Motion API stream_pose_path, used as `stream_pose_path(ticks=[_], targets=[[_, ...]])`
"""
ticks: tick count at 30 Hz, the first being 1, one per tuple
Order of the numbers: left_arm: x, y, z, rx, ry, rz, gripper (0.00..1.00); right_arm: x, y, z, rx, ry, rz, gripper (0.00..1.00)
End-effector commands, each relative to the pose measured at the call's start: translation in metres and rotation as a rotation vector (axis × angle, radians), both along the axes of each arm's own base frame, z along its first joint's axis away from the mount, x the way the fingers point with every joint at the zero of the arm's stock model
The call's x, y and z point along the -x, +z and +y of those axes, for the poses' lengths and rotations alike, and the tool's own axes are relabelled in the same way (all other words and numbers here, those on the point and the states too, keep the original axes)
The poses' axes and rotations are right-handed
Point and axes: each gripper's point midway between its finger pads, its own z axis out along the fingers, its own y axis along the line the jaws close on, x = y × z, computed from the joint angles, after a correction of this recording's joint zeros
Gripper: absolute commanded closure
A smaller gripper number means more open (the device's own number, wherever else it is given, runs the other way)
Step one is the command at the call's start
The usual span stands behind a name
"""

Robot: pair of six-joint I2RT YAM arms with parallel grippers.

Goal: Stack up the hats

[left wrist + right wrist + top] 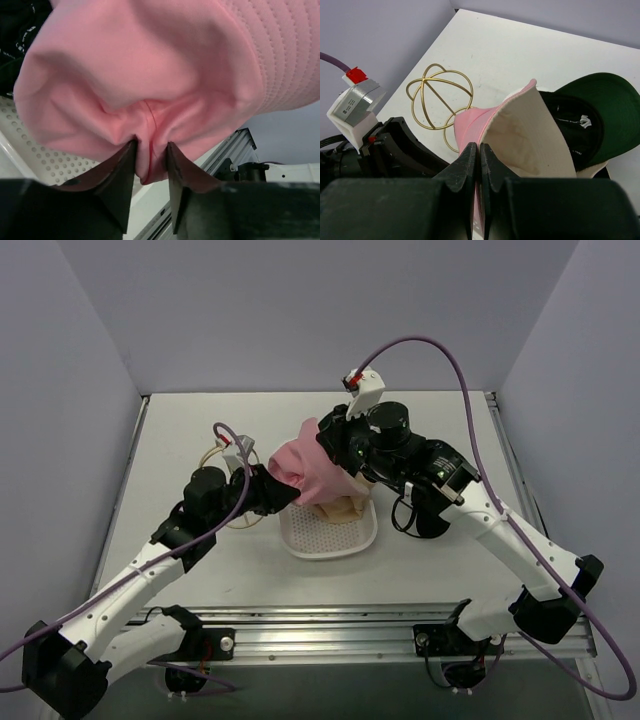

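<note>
Both reaching inward, left gripper (150, 150) and right gripper (480, 151) each clamped on pink hat (303, 466)

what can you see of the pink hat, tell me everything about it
The pink hat is soft fabric, with rows of stitching across its brim. It hangs crumpled in the air above the white perforated tray, stretched between both arms. The left gripper pinches a gathered fold of it, and the right gripper is shut on its edge. Nothing else can be seen touching it.
</note>
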Motion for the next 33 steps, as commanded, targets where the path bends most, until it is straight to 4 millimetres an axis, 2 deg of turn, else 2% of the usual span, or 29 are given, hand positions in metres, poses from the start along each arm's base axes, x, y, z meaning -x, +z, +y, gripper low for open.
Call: stream_pose_path(ticks=[1, 3, 4, 5, 6, 8, 9, 10, 12, 13, 15, 16, 18, 19, 22, 23, 24, 26, 27, 29, 32, 33], targets=[[0.0, 0.023, -0.011, 0.068, -0.046, -0.056, 0.64, 0.003, 0.026, -0.002, -0.071, -0.012, -0.063, 1.0], [-0.002, 0.021, -0.007, 0.053, -0.017, -0.052, 0.81, 0.002, 0.025, -0.004, -0.069, -0.021, -0.065, 1.0], [-0.003, 0.022, -0.004, 0.047, -0.002, -0.053, 0.95, 0.002, 0.024, -0.004, -0.068, -0.022, -0.064, 1.0], [-0.004, 0.021, 0.0, 0.025, 0.018, -0.058, 0.97, 0.002, 0.023, -0.005, -0.065, -0.022, -0.064, 1.0], [-0.002, 0.02, 0.01, -0.015, 0.054, -0.033, 0.98, 0.003, 0.023, -0.005, -0.067, -0.02, -0.065, 1.0], [-0.013, 0.025, 0.035, -0.093, 0.186, -0.051, 0.98, 0.002, 0.022, -0.004, -0.062, -0.018, -0.066, 1.0], [-0.01, 0.037, 0.046, -0.125, 0.223, -0.053, 0.98, 0.002, 0.023, -0.003, -0.062, -0.013, -0.066, 1.0], [-0.016, 0.045, 0.06, -0.151, 0.3, -0.071, 0.98, 0.001, 0.023, -0.001, -0.06, -0.009, -0.068, 1.0], [-0.011, 0.054, 0.075, -0.221, 0.334, -0.076, 0.98, 0.0, 0.029, 0.002, -0.072, 0.0, -0.082, 1.0], [-0.011, 0.081, 0.08, -0.206, 0.353, -0.116, 0.98, 0.0, 0.031, 0.004, -0.078, 0.009, -0.085, 1.0], [-0.008, 0.089, 0.092, -0.257, 0.382, -0.117, 0.98, -0.002, 0.035, 0.007, -0.092, 0.002, -0.088, 1.0], [-0.006, 0.109, 0.096, -0.241, 0.397, -0.144, 0.98, -0.008, 0.031, 0.008, -0.083, -0.014, -0.079, 1.0], [-0.003, 0.114, 0.102, -0.273, 0.406, -0.143, 0.98, -0.009, 0.032, 0.013, -0.084, -0.005, -0.078, 1.0], [-0.001, 0.127, 0.105, -0.263, 0.414, -0.16, 0.98, -0.01, 0.031, 0.019, -0.089, 0.014, -0.073, 1.0], [0.0, 0.132, 0.108, -0.287, 0.416, -0.158, 0.98, -0.012, 0.034, 0.028, -0.118, 0.034, -0.077, 1.0], [0.001, 0.14, 0.111, -0.292, 0.425, -0.172, 0.98, -0.011, 0.035, 0.031, -0.126, 0.046, -0.079, 1.0], [0.0, 0.135, 0.117, -0.325, 0.445, -0.156, 0.98, -0.011, 0.04, 0.034, -0.143, 0.055, -0.09, 1.0], [0.0, 0.143, 0.128, -0.353, 0.488, -0.166, 0.98, -0.013, 0.04, 0.038, -0.152, 0.062, -0.093, 1.0], [0.001, 0.14, 0.135, -0.385, 0.509, -0.153, 0.98, -0.011, 0.043, 0.042, -0.163, 0.085, -0.098, 1.0], [0.002, 0.145, 0.152, -0.428, 0.578, -0.157, 0.98, -0.013, 0.04, 0.049, -0.162, 0.104, -0.094, 1.0], [0.006, 0.15, 0.165, -0.456, 0.624, -0.16, 0.98, -0.016, 0.043, 0.06, -0.18, 0.133, -0.105, 1.0], [0.009, 0.159, 0.168, -0.443, 0.634, -0.175, 0.98, -0.015, 0.044, 0.064, -0.186, 0.148, -0.106, 1.0]])
